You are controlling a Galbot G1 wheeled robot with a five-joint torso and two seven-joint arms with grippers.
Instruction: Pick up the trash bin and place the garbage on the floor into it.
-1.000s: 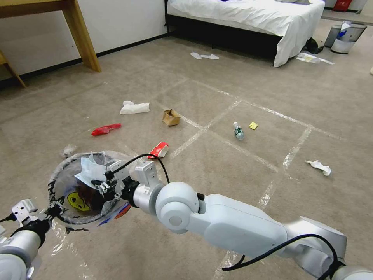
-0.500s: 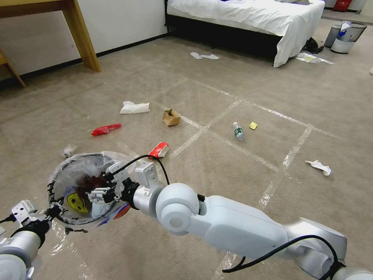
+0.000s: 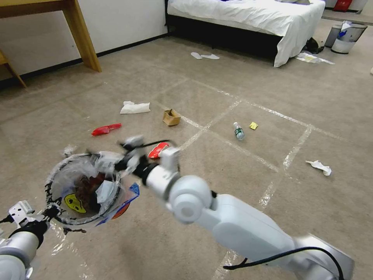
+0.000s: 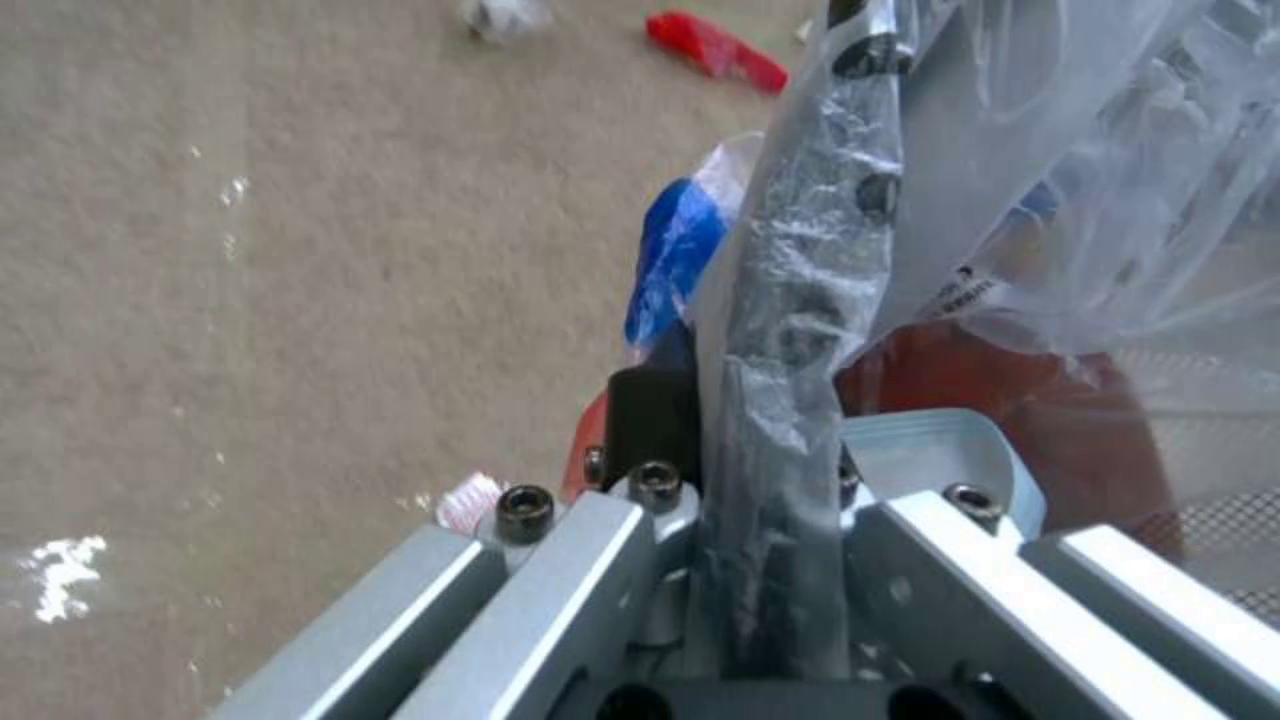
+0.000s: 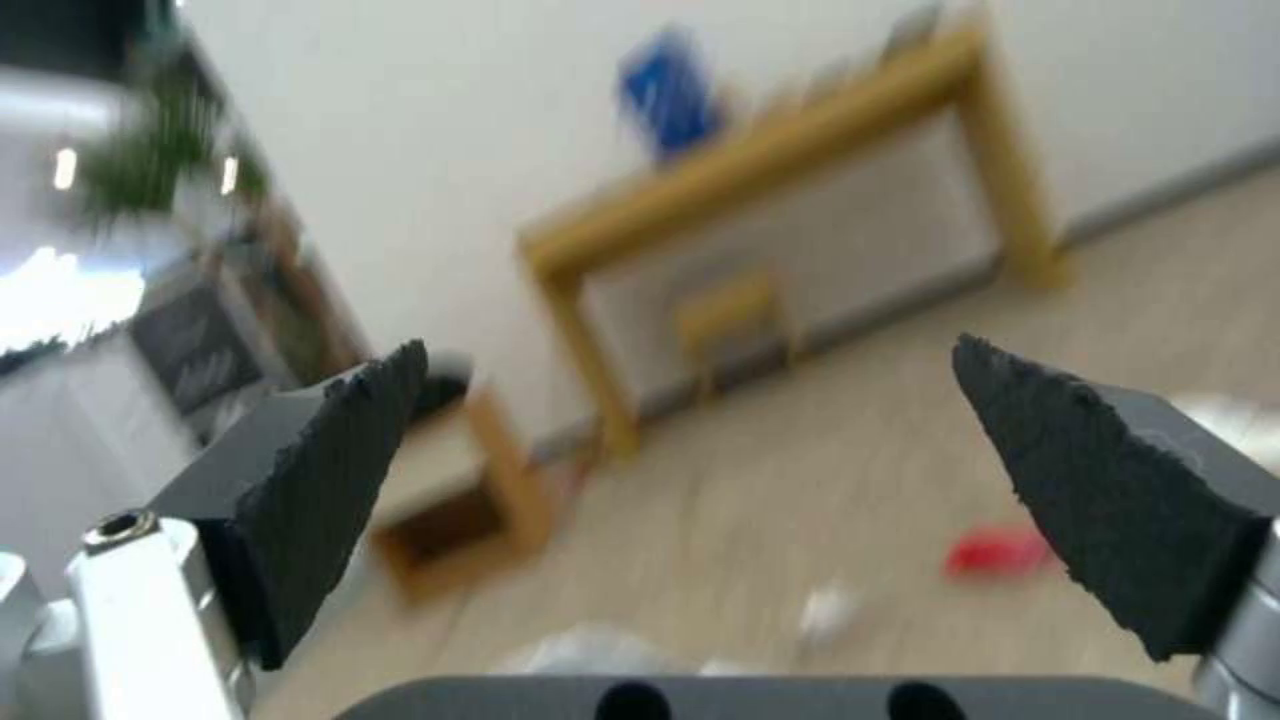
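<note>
Bin (image 3: 83,190): held off floor, L gripper (image 4: 747,520) pinching rim/liner. Light; liner prob. slippery, so grip at stiff rim. R gripper (image 5: 694,470) spread, empty, above bin. Bottle (image 3: 238,131) on floor.

My right gripper (image 3: 116,161) hangs jaws wide over the trash bin (image 3: 58,175) rim, but the mouth's mostly clear. Carpet around the bottle (image 3: 238,131) and cardboard box (image 3: 171,117) is wide open.
</note>
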